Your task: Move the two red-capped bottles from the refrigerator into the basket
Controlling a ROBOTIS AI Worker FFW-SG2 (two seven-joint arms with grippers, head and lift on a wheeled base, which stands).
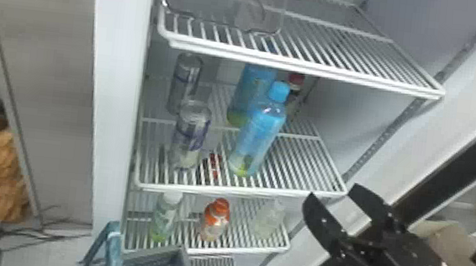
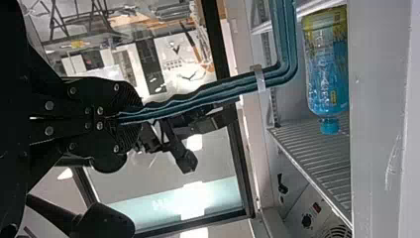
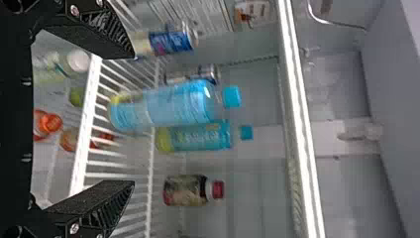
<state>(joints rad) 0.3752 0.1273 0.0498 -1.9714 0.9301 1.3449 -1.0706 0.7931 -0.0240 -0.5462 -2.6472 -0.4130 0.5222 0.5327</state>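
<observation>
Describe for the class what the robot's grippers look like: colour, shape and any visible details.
Both are black. The right gripper has two flat, tapering fingers with ridged inner faces; the left gripper shows ridged fingertips too. Small silvery screw heads dot each.

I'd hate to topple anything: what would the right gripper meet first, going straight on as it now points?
Probably the front blue-capped bottle on the middle shelf, roughly ahead of the open right gripper. Depth is unclear, though, so it could catch that shelf's front edge first.
</observation>
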